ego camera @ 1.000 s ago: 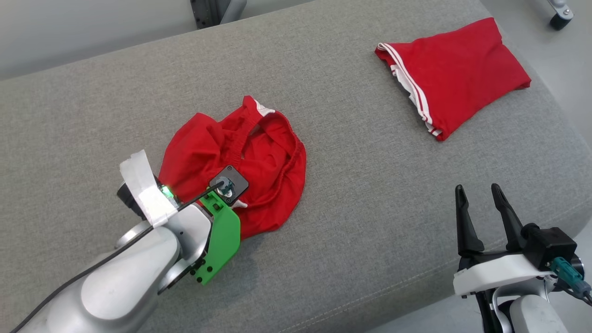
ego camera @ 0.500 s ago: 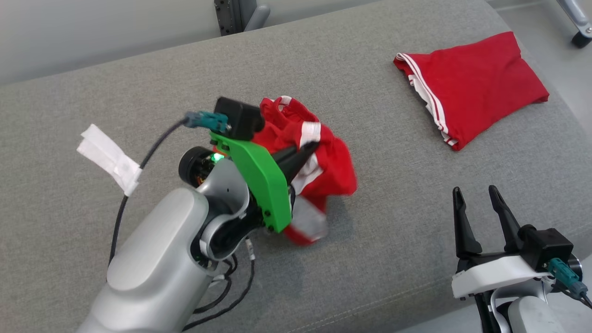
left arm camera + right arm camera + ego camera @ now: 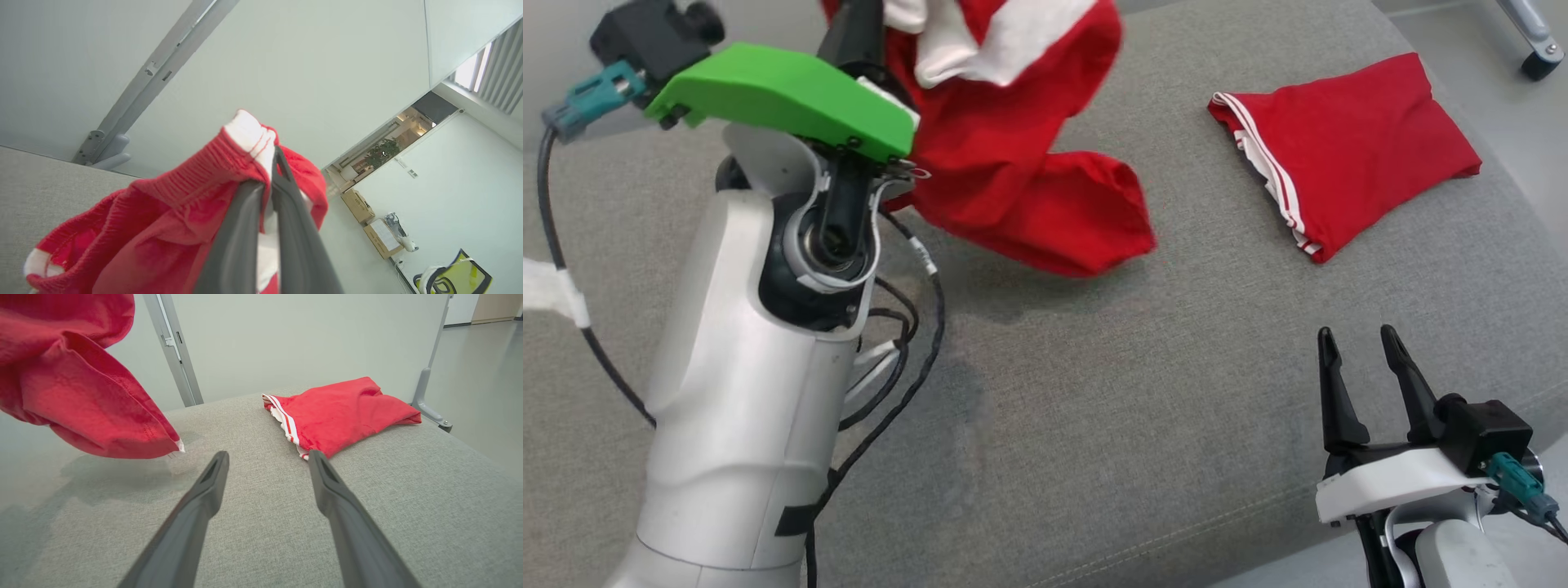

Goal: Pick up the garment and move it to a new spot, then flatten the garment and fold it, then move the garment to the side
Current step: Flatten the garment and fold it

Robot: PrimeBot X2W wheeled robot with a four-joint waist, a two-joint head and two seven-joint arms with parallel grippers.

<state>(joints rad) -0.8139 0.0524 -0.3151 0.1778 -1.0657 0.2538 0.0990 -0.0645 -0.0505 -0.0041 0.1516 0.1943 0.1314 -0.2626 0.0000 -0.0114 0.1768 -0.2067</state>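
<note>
The grey fabric worktop [image 3: 1094, 425] spreads out in front of me, with a pale wall [image 3: 306, 335] behind it and a grey metal post [image 3: 173, 347] standing at its far edge. My left hand [image 3: 273, 171] is raised high over the worktop. Its two dark fingers are pressed together on the red garment [image 3: 1013, 163], pinching it at the ribbed waistband beside a white stripe. The garment hangs from that pinch in loose folds. In the right wrist view its lowest hem seems to hang just clear of the fabric, above its own shadow. My right hand [image 3: 1356, 335] sits low at the near right, fingers spread and holding nothing. A folded red piece [image 3: 1347, 147] with white stripes lies flat at the far right of the worktop, well apart from both hands. Black cables [image 3: 907, 343] loop beside my left forearm, under the green bracket [image 3: 784, 98].
</note>
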